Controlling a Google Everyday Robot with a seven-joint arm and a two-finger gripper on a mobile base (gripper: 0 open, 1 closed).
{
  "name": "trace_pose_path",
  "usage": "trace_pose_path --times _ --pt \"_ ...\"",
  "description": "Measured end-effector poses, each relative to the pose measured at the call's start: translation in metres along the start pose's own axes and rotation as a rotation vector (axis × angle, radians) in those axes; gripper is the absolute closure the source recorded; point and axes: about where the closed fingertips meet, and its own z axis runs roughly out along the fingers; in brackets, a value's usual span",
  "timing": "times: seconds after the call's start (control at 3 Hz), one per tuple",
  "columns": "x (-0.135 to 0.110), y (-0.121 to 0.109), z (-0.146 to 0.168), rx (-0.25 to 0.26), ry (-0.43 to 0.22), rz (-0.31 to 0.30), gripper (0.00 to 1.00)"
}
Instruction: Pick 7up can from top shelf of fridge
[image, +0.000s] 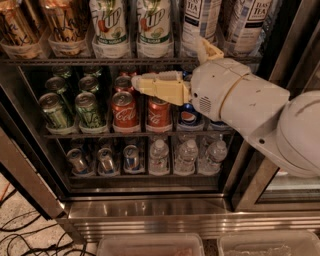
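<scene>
Hovering just under top shelf (75, 61), centre frame: gripper (136, 81) | jaws open | risk: 7up can (154, 26) knocked into tea can (200, 20) if approached off-centre.

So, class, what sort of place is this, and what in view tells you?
Probably a shop or canteen drinks corner: a stainless-steel display fridge, with 7up cans on the top shelf, and Coca-Cola cans and water bottles below. The robot's gripper hangs before the Coca-Cola row.
</scene>
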Motion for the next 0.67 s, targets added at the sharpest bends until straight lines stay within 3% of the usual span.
trace_pose_path --times 0.67 --pt "-0.004 0.005 0.021 -0.012 0.007 -0.014 0.11"
